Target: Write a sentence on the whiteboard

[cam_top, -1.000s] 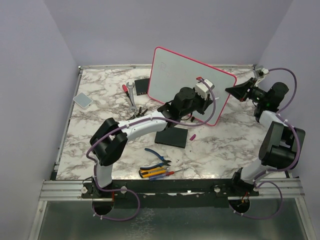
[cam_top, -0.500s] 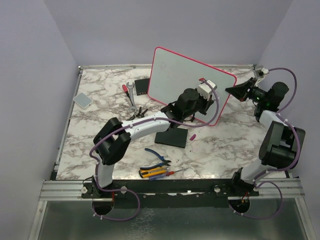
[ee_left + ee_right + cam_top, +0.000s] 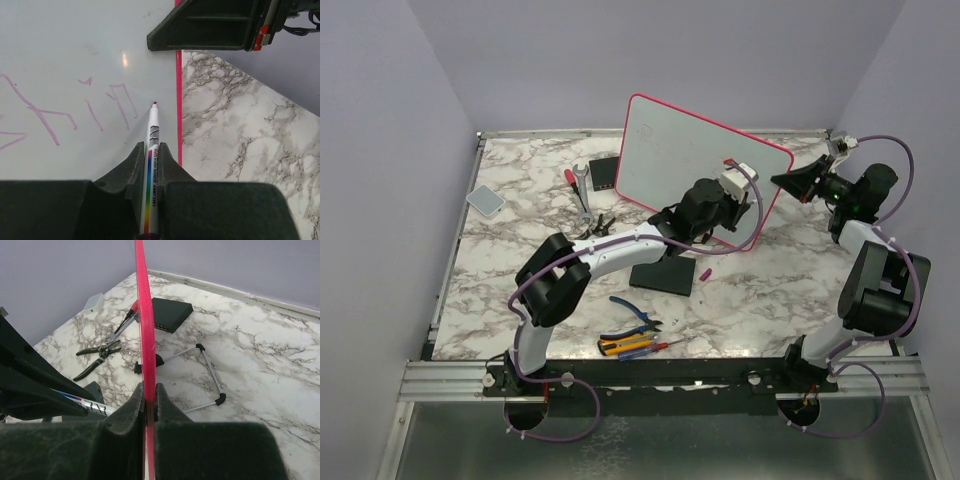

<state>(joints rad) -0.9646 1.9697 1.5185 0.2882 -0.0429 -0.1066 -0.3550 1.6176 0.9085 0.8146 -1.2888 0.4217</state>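
The whiteboard (image 3: pixel 670 160) with its pink-red frame stands tilted at the back middle of the table. My left gripper (image 3: pixel 732 200) is shut on a whiteboard marker (image 3: pixel 151 175). The marker's tip (image 3: pixel 154 103) is at the board surface (image 3: pixel 75 45), close to the right frame edge. The sentence (image 3: pixel 50 112) shows as thin pink strokes left of the tip. My right gripper (image 3: pixel 782 181) is shut on the board's right frame edge (image 3: pixel 144 330), with the jaws (image 3: pixel 148 387) pinching the frame.
A black square slab (image 3: pixel 663 272) and a pink cap (image 3: pixel 704 271) lie in front of the board. Pliers (image 3: pixel 638 316) and screwdrivers (image 3: pixel 630 346) lie near the front. A wrench (image 3: pixel 583 190), a black box (image 3: pixel 605 173) and a grey pad (image 3: pixel 486 200) lie at the left. The board's wire stand (image 3: pixel 210 370) is behind it.
My left gripper has moved to the right along the board with the marker. The right gripper and the board have not moved.
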